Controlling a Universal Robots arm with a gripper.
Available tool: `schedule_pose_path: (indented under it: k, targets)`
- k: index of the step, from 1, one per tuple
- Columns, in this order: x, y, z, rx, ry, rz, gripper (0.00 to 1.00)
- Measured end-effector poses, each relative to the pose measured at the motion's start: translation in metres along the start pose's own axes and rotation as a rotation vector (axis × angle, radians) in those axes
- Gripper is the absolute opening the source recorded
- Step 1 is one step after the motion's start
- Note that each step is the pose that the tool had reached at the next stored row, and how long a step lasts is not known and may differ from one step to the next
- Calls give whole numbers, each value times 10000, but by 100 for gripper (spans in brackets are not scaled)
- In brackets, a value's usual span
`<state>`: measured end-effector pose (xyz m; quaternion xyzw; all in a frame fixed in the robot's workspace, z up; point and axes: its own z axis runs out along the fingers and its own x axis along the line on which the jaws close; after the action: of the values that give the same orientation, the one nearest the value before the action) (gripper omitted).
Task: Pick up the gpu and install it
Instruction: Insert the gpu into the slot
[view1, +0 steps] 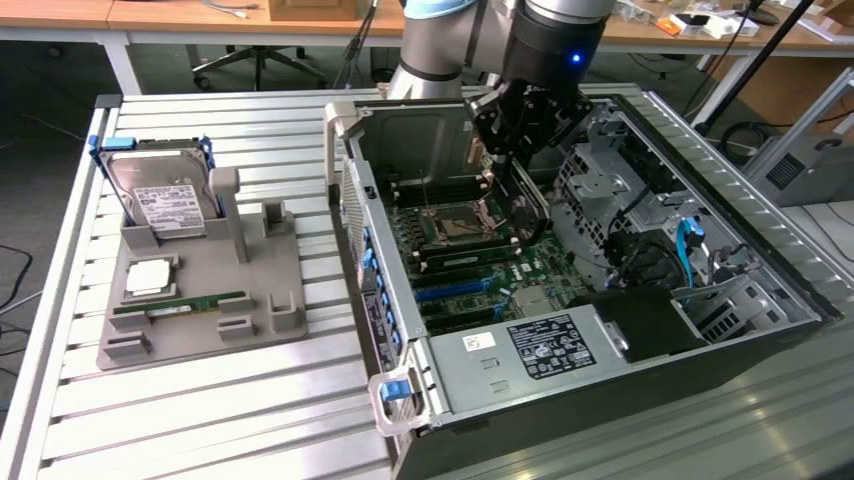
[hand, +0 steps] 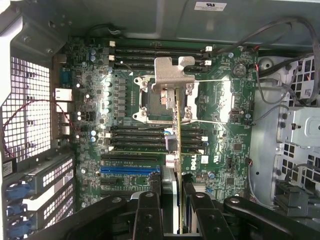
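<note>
Gripper (view1: 514, 150) hangs inside the open PC case (view1: 350, 190), over the upper half of the motherboard (view1: 467, 290). The claw is clenched on the gpu (view1: 518, 200), with 1 finger on each face of the card. The gpu is gripped edge-on and hangs down from the fingers into the case.

In the wrist view the gripper (hand: 177, 200) has its 2 black fingers (hand: 148, 210) on either side of the thin card. The gpu (hand: 173, 143) shows as a narrow strip running away from the camera. Its silver bracket (hand: 172, 75) is at the far end and lies in line with the CPU socket (hand: 150, 100). The card crosses the black slots below the socket. The blue slot (hand: 127, 169) sits off to one side of the card, not under it. The card is not seated in any slot. Can't tell whether its lower edge touches the motherboard (hand: 235, 145).

The power supply (view1: 547, 345) with its white label sits at the near end of the case. On the exterior view's left a grey holder (view1: 267, 290) stands on the slatted table (view1: 200, 420), well apart from the case. The holder carries 1 hard drive (view1: 163, 200) standing upright and 1 memory stick (view1: 180, 303) lying flat.
</note>
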<state>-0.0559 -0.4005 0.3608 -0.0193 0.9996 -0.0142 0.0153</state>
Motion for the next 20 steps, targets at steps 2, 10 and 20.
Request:
schedule_pose_path:
  k: [2,10,20]
  targets:
    - [0,0,0,0,0,-12,27]
    - [0,0,1,-1,-1,-54,27]
    - [0,0,3,-4,-4,-122,27]
